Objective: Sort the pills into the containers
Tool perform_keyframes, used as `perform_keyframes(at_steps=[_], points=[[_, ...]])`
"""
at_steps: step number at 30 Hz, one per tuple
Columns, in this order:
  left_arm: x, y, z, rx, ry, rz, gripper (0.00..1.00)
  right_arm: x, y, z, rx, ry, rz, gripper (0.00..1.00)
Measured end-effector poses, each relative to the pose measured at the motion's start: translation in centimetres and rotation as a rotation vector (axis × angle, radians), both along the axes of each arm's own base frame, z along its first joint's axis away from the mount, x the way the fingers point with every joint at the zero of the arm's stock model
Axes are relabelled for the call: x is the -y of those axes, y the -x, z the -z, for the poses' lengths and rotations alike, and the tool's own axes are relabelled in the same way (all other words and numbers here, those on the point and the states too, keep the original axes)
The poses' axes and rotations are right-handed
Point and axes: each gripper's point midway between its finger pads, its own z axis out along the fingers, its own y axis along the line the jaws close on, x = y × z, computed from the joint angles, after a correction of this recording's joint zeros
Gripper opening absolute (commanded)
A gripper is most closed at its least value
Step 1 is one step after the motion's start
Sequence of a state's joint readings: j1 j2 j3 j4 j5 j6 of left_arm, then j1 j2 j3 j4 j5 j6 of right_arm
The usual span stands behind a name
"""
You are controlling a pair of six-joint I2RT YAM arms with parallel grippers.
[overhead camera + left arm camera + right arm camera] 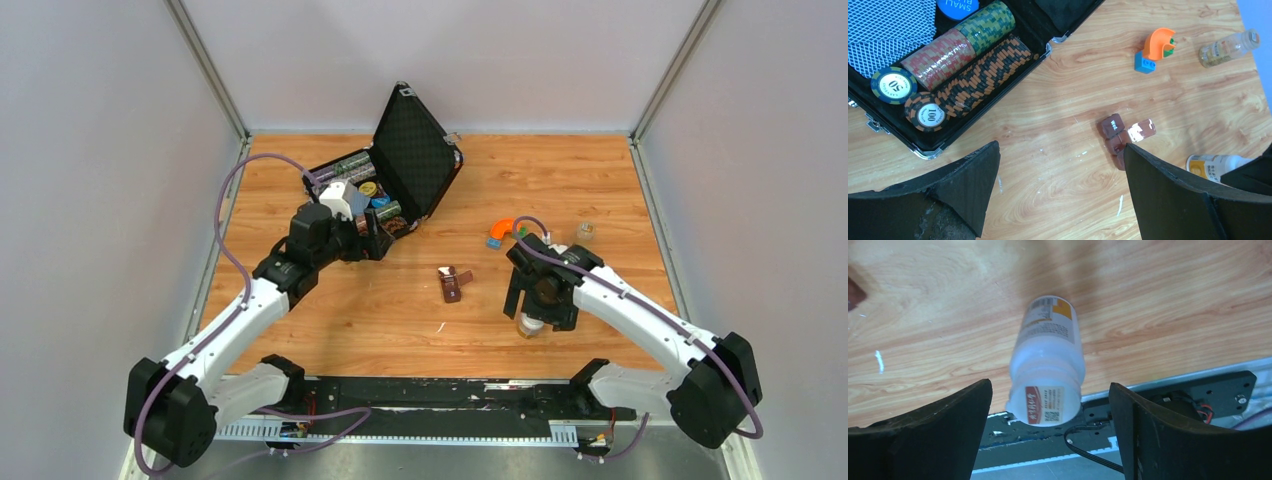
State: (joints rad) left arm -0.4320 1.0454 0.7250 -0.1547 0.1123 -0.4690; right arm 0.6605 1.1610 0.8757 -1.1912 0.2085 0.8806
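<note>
The containers [455,284], a small dark brown strip of joined compartments [1116,134] with one lid swung open, lie on the wooden table's middle. My left gripper [1060,147] hangs open over bare wood just left of them, near the black case [375,240]. My right gripper [1049,385] is open, its fingers on either side of a white pill bottle [1048,352] without touching it. That bottle stands near the table's front edge [530,326]. Pills are out of view.
An open black case [425,155] holding poker chips [963,60] and cards sits at the back left. An orange and blue toy [499,232] and a small clear bottle [585,231] lie behind the right arm. The black base rail [1178,395] runs just in front of the white bottle.
</note>
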Motion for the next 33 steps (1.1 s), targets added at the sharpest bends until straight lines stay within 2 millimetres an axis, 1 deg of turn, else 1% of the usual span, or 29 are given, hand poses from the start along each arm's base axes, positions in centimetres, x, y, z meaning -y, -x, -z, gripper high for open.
perform_keyframes(at_steps=[3, 6, 10, 13, 16, 21, 23, 26, 28, 30, 33], points=[[0.0, 0.1, -0.6, 0.017, 0.008, 0.002, 1.0, -0.5, -1.1, 0.1, 0.036, -0.014, 0.01, 0.83], [-0.1, 0.3, -1.1, 0.031, 0.013, 0.002, 1.0, -0.7, -1.7, 0.5, 0.039, -0.009, 0.022, 0.76], [-0.2, 0.5, -1.6, 0.045, 0.017, 0.004, 1.0, -1.0, -2.0, 1.3, 0.018, 0.005, 0.039, 0.66], [-0.2, 0.7, -1.8, 0.049, 0.019, 0.008, 1.0, -1.1, -2.0, 1.5, 0.012, 0.003, 0.053, 0.59], [-0.1, 1.0, -1.9, 0.051, 0.026, 0.024, 1.0, -1.2, -2.0, 1.5, 0.01, -0.003, 0.058, 0.51], [0.9, 2.0, -1.0, 0.039, 0.043, 0.096, 0.98, -1.9, -2.0, 1.2, 0.004, -0.037, 0.042, 0.47], [1.7, 2.6, -0.7, 0.044, 0.048, 0.143, 0.96, -2.8, -2.5, 0.4, 0.012, -0.078, 0.02, 0.45], [3.5, 3.6, -0.8, 0.069, 0.049, 0.242, 0.95, -4.9, -4.1, -1.7, 0.055, -0.18, -0.039, 0.44], [5.2, 4.4, -1.3, 0.112, 0.046, 0.331, 0.95, -6.7, -5.4, -3.7, 0.101, -0.266, -0.1, 0.44], [7.1, 5.6, -1.9, 0.163, 0.049, 0.442, 0.95, -8.4, -6.6, -6.0, 0.148, -0.346, -0.169, 0.44], [9.4, 7.1, -2.9, 0.243, 0.063, 0.582, 0.92, -10.7, -7.8, -8.8, 0.197, -0.444, -0.269, 0.44]])
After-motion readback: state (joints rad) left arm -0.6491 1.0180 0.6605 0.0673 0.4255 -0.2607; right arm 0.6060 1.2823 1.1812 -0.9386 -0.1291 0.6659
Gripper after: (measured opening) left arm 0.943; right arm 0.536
